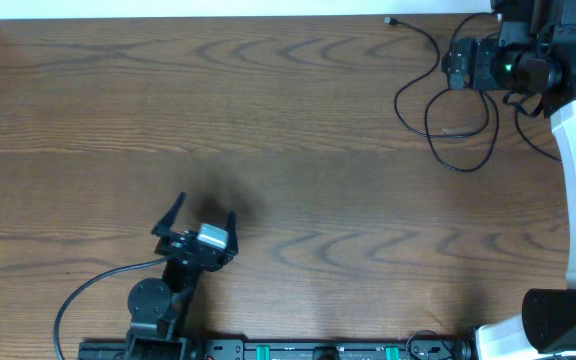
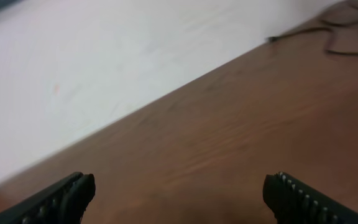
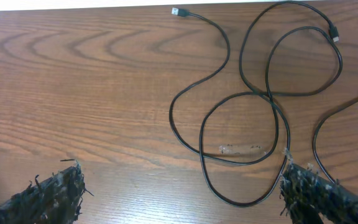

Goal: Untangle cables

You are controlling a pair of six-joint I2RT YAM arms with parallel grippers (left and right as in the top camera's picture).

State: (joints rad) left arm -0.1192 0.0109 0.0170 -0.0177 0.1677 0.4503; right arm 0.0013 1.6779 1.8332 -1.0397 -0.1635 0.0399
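In the right wrist view, the right gripper (image 3: 180,180) hangs over the table with its jaws spread wide and nothing between them. The left gripper (image 2: 180,190), at the lower left of the overhead view, is likewise spread and empty. Beyond the right fingers lie the cables (image 3: 270,95): thin black cord in loose loops that cross one another near the middle right of that view. One strand runs far below the finger at the lower right; it does not touch. We judge the cord to be light, limp and easily dragged, so a pull on one loop will likely shift the others. We recommend taking hold on a single free strand away from the crossing, or just behind the small plug (image 3: 178,11) at the upper centre, where the end lies clear. The wood-grain table (image 1: 268,120) looks smooth and flat. A white strip (image 1: 218,8) borders its far edge.
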